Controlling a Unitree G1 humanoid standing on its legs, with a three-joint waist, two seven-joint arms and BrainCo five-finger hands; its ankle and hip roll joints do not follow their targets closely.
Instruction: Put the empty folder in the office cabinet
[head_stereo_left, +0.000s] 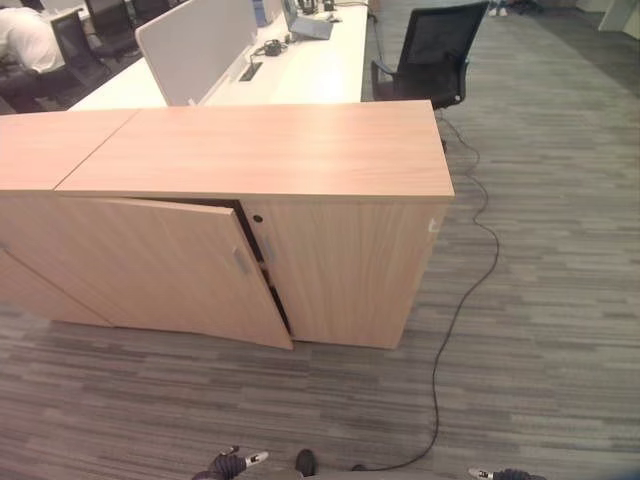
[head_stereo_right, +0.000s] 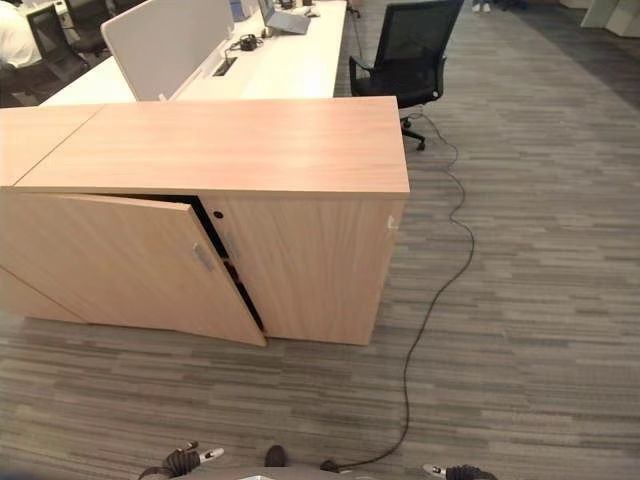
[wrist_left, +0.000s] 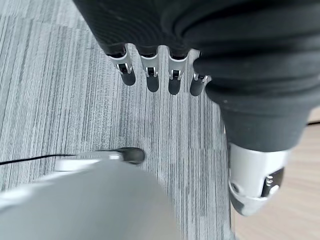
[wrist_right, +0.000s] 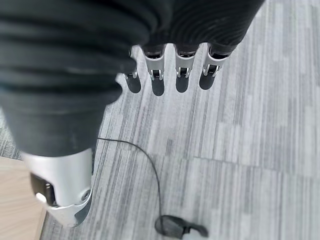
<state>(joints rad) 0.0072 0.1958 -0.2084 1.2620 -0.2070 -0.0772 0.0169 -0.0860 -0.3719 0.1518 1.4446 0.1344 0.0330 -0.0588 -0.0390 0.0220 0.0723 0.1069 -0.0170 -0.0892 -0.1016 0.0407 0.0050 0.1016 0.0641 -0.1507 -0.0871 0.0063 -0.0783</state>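
The cabinet (head_stereo_left: 250, 200) stands on the carpet (head_stereo_left: 560, 300), well ahead of both hands, long side running left to right. Its left door (head_stereo_left: 150, 265) hangs ajar, swung outward with the free edge toward the robot; the right door (head_stereo_left: 345, 270) is closed. Through the dark gap between the doors a thin orange edge shows, too narrow to make out, and the rest of the inside is hidden. Which way a folder lies in there cannot be told.

The left hand (wrist_left: 150, 65) hangs low over the carpet, fingers straight and side by side, thumb apart, holding nothing. The right hand (wrist_right: 170, 65) hangs the same way, fingers relaxed and empty.

Beyond the cabinet sits a white worktop (head_stereo_left: 300, 70) with a grey divider (head_stereo_left: 195, 45), a black office chair (head_stereo_left: 430, 55) to its right, and a person (head_stereo_left: 25, 40) cut off at the far left.
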